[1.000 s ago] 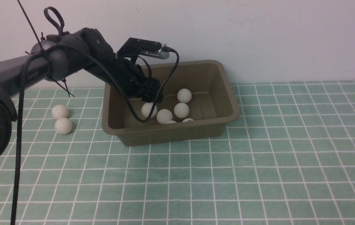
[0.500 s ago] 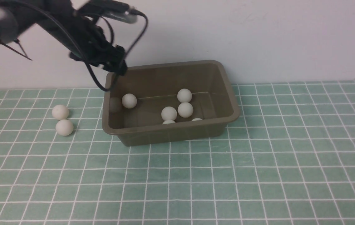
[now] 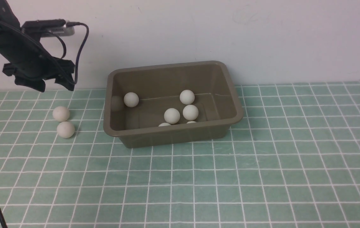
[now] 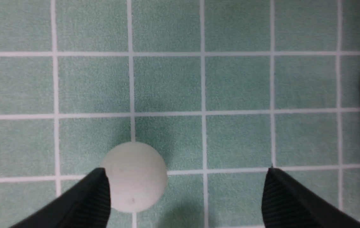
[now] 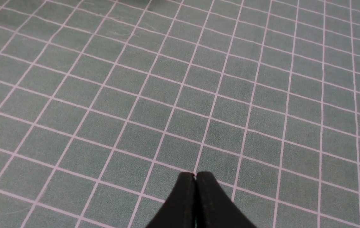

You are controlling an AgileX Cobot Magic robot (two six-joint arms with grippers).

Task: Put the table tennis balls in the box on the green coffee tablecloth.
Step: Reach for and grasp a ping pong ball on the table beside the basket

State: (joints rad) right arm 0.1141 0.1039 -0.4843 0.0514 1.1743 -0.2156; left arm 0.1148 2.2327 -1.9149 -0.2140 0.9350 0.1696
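The green coffee tablecloth (image 3: 262,158) reads as matt cloth, faintly fuzzy up close. The box (image 3: 173,136): smooth olive-brown plastic, a soft sheen on its walls. The table tennis balls (image 3: 131,99) look matt, chalky white. On the left tool (image 4: 186,172), the pads (image 4: 97,199) are black and finely ribbed. The right tool (image 5: 195,177) is smooth matt black. The wall (image 3: 262,38) is flat and matt.

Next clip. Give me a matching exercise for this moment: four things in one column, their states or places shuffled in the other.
Things:
1. left gripper
2. right gripper
3. box
4. nearer loose ball

States or places:
A. shut, empty
B. holds several balls
C. open, empty
D. lies on the cloth, left of the box

Pairs: 1-C, 2-A, 3-B, 4-D
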